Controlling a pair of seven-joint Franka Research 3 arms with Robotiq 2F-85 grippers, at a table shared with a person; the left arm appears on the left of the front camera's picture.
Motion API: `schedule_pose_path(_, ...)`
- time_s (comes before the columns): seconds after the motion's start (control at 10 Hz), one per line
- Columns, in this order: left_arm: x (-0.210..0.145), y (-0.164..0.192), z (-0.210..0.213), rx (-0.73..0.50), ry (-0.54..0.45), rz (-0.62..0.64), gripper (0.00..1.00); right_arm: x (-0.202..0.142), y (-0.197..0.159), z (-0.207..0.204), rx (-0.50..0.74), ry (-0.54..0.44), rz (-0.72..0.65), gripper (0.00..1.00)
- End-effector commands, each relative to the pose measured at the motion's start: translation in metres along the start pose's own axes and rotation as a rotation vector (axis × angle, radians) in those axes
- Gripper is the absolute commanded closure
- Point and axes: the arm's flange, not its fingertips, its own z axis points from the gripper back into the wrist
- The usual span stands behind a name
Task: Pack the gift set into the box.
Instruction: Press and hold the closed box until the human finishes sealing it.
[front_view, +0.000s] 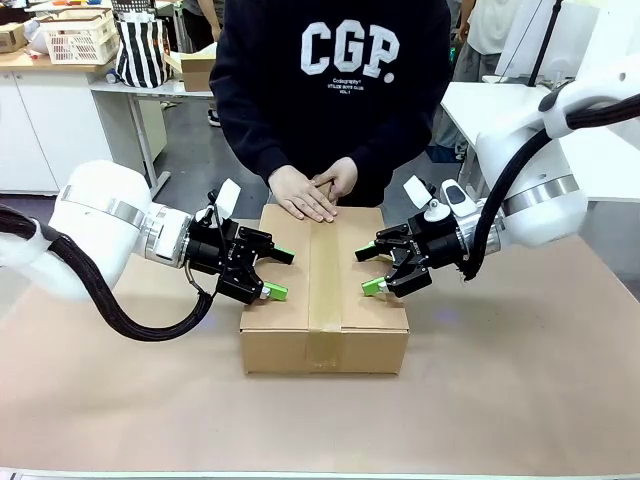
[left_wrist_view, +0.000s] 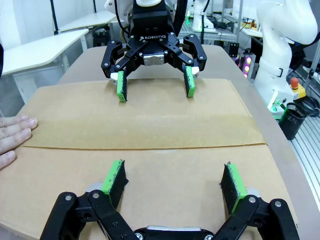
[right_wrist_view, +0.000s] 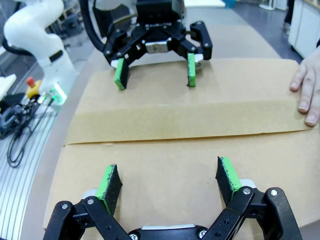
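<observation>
Brown tabletop (front_view: 520, 380) spreads under me, with white benches and shelving behind the person standing at its far edge. That person, in a dark printed sweatshirt (front_view: 335, 80), leans in from across the table.

Next in size is the box (front_view: 325, 300), a brown cardboard carton sitting in the middle of the table between my two arms. Its top flaps are folded down flat, and a strip of brown tape (front_view: 326, 270) runs along the centre seam from the far edge to the near face.

My left gripper (front_view: 270, 273) hangs over the box's left edge, fingers spread wide with nothing between them. My right gripper (front_view: 372, 270) faces it over the right edge, spread just as wide and equally empty. Green pads (left_wrist_view: 114, 177) sit just above the cardboard.

Smallest, the person's hands (front_view: 310, 190) rest overlapped on the far end of the lid, fingertips pressing on the cardboard.
</observation>
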Motion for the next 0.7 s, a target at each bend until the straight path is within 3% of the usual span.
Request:
schedule_pose_path(0.0, -0.002, -0.0009, -0.0005, -0.001, 0.002, 0.004, 0.0, -0.0025, 0.0004, -0.0002, -0.004, 0.001, -0.007, 0.0)
schedule_pose_path(0.6, -0.002, -0.0009, -0.0005, -0.001, 0.002, 0.004, 0.0, -0.0025, 0.0004, -0.0002, -0.004, 0.001, -0.007, 0.0)
